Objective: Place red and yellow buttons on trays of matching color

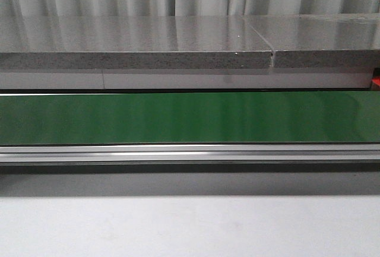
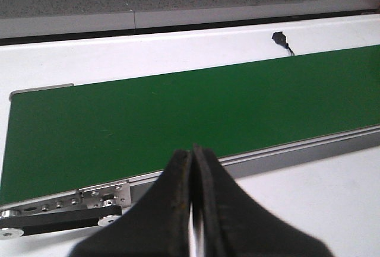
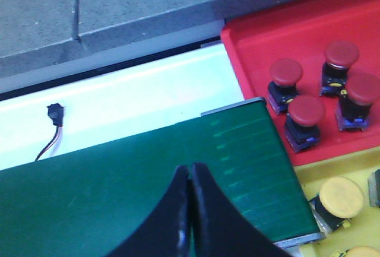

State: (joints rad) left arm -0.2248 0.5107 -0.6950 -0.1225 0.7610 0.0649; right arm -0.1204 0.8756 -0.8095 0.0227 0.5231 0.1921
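- You are looking at a green belt [image 1: 190,117] that is running across the white table [image 1: 190,227] from its left edge to its right edge, with a grey stone ledge [image 1: 136,43] lying behind it.
- In the front view you are seeing neither arm; only a sliver of red is showing at the table's right edge.
- Your left gripper [image 2: 193,209] is hanging over the left end of the belt with its two black fingers pressed together and nothing between them.
- Your right gripper [image 3: 190,209] is hovering over the right end of the belt, fingers likewise closed against each other and holding nothing.
- The red tray [image 3: 279,37] is sitting just past the belt's right end, toward the far edge of the table, and four red buttons [image 3: 306,111] are standing upright in it, close together.
- The yellow tray [image 3: 344,171] is lying right beside the red one, nearer the front edge; a yellow button [image 3: 339,196] is resting in it, and more are only partly showing at the frame's edge.
- A small black plug [image 3: 55,113] with thin wires is lying on the table behind the belt.
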